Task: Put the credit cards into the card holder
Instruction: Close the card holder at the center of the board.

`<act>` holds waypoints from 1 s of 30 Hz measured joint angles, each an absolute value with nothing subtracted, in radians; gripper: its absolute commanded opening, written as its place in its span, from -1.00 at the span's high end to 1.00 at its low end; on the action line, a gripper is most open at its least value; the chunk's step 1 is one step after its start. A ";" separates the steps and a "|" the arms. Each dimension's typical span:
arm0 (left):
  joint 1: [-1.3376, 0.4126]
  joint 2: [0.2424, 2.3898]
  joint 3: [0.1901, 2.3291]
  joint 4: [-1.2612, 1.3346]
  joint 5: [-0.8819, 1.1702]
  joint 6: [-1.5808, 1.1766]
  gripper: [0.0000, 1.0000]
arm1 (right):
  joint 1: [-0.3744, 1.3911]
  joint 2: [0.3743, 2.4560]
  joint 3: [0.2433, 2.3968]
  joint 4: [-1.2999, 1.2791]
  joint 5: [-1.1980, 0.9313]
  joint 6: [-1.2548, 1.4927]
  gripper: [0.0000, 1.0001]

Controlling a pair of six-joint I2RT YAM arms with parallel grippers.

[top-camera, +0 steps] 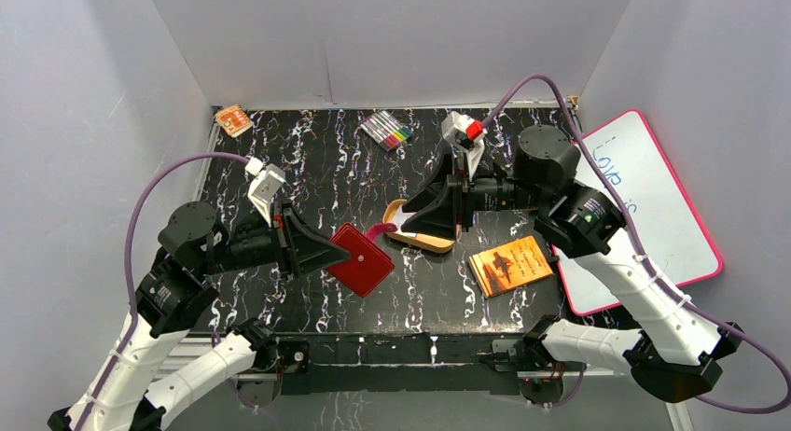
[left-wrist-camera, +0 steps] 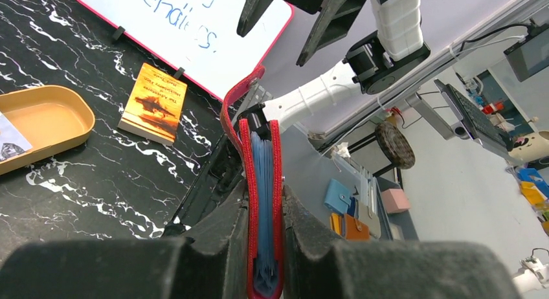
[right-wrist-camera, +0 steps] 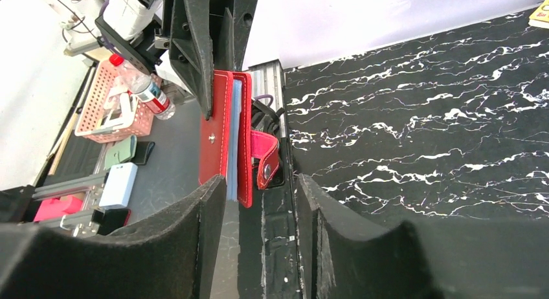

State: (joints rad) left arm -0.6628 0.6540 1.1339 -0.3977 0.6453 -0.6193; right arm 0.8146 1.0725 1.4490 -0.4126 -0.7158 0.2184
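Note:
My left gripper [top-camera: 347, 257] is shut on the red card holder [top-camera: 364, 260] and holds it on edge above the table. In the left wrist view the card holder [left-wrist-camera: 262, 182] is clamped between my fingers, its blue sleeves showing between the red covers. The right wrist view shows the holder [right-wrist-camera: 223, 134] with its snap tab [right-wrist-camera: 267, 158] hanging loose. My right gripper [right-wrist-camera: 256, 199] is open just short of the holder's snap tab, with nothing between its fingers. One pale credit card [left-wrist-camera: 9, 143] lies in the orange tray [left-wrist-camera: 61, 118].
The orange tray [top-camera: 431, 243] sits mid-table under my right gripper [top-camera: 407, 222]. An orange-brown book [top-camera: 510, 265] lies to its right, beside a pink-framed whiteboard [top-camera: 653, 216]. Coloured markers [top-camera: 388, 130] and a small orange item [top-camera: 233, 120] lie along the back edge.

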 measured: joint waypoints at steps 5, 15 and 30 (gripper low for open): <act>-0.663 0.653 1.134 -0.397 0.651 -0.620 1.00 | 0.815 1.073 1.442 -0.405 -0.718 0.256 -0.03; -0.663 0.653 1.134 -0.389 0.651 -0.628 1.00 | 0.815 1.103 1.441 -0.390 -0.738 0.293 0.01; -0.663 0.653 1.134 -0.387 0.646 -0.629 1.00 | 0.815 1.146 1.442 -0.404 -0.762 0.289 0.51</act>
